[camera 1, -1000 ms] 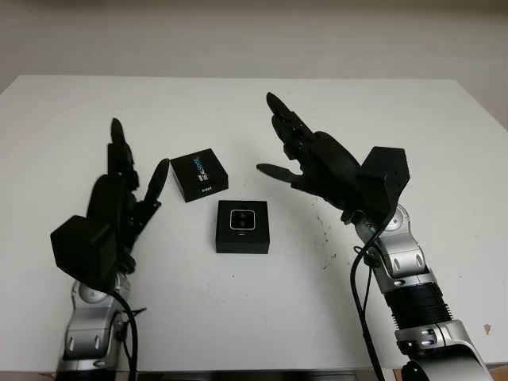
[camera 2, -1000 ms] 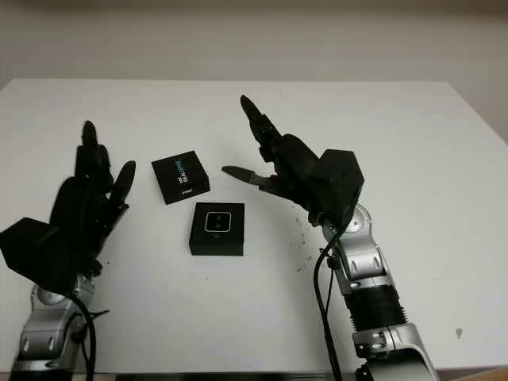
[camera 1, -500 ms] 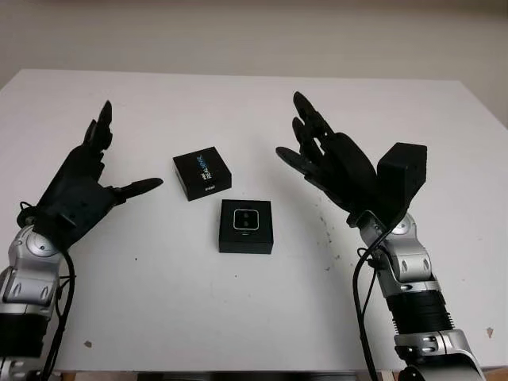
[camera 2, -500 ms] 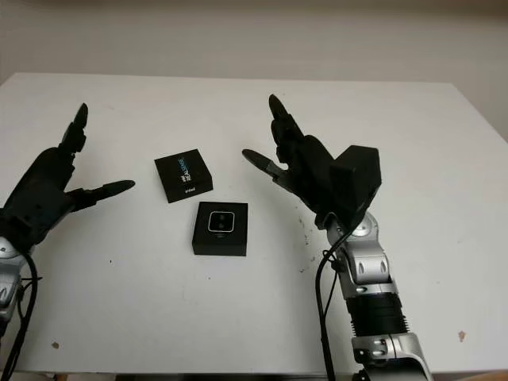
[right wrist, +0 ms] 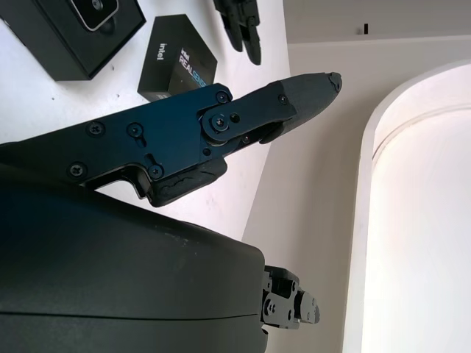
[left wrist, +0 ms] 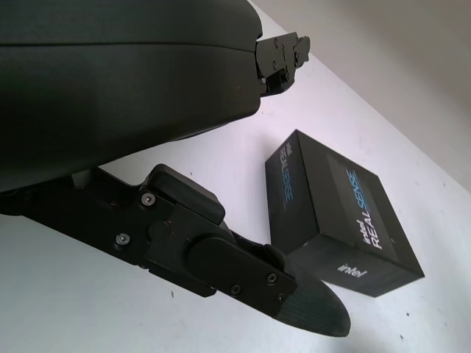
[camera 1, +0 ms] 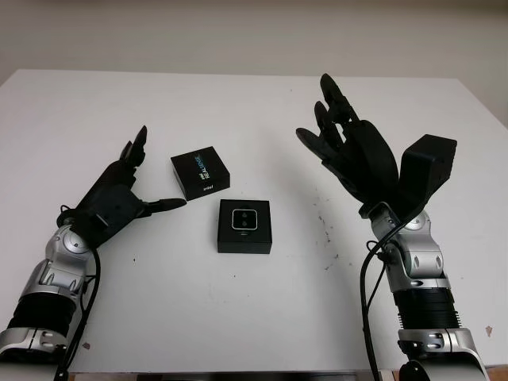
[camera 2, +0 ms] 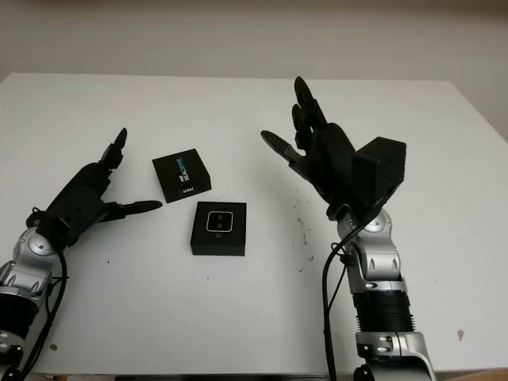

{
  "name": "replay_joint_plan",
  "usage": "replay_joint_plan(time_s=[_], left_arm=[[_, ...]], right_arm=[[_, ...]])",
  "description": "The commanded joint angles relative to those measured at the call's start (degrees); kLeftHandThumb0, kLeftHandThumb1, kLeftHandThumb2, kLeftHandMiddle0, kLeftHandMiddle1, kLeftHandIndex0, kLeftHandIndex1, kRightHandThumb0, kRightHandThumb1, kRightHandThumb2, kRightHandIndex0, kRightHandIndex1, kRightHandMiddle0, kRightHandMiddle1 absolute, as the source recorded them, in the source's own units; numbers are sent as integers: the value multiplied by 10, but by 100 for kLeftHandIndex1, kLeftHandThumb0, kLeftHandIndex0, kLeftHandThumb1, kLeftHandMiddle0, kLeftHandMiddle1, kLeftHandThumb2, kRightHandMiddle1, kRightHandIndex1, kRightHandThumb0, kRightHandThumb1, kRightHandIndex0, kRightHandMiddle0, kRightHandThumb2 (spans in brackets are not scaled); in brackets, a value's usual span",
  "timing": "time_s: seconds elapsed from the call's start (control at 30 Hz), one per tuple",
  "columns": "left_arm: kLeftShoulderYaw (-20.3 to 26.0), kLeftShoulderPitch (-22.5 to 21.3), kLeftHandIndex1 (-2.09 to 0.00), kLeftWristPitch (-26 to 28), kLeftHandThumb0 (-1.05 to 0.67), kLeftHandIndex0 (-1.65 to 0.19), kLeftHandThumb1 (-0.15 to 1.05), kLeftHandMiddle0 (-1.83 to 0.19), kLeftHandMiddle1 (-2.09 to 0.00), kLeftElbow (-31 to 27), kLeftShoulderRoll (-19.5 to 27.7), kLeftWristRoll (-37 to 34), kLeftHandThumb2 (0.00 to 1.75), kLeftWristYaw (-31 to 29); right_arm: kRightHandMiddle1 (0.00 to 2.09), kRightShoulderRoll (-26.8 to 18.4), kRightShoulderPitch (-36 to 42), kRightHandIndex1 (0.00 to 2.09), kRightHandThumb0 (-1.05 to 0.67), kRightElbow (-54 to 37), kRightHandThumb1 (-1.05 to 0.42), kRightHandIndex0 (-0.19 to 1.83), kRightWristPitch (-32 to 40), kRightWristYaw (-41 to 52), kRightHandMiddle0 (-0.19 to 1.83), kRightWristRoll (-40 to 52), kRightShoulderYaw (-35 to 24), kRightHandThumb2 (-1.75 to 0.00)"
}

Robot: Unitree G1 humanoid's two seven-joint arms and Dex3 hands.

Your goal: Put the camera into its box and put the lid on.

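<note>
Just beside my open left hand (camera 1: 119, 198), nearer than my open right hand (camera 1: 353, 159), lies the lid (camera 1: 200, 174), the box (camera 1: 244, 226) beyond.

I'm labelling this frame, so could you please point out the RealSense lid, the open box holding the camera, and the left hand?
RealSense lid (camera 1: 199, 173), left eye view, printed top face.
Open box (camera 1: 244, 240), left eye view, front rim.
Left hand (camera 1: 119, 198), left eye view, back of the palm.
</note>
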Motion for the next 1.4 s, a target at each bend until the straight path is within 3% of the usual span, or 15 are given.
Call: replay_joint_plan(time_s=[0.0, 1.07, 1.37], left_arm=[[-9, -22, 0, -10, -91, 19, 91, 19, 0, 18, -4, 7, 6, 9], [-77, -129, 0, -66, -87, 19, 89, 19, 0, 202, -28, 50, 5, 37], [-88, -147, 0, -83, -82, 19, 87, 19, 0, 223, -43, 58, 5, 55]], right_arm=[[7, -5, -4, 6, -78, -8, -100, -14, -5, -1, -10, 1, -4, -6], [6, -13, 15, 7, -75, -20, -100, -11, 0, 10, -10, -16, 3, -5], [6, -15, 20, 6, -72, -29, -100, -12, 7, 11, -10, -12, 3, -6]])
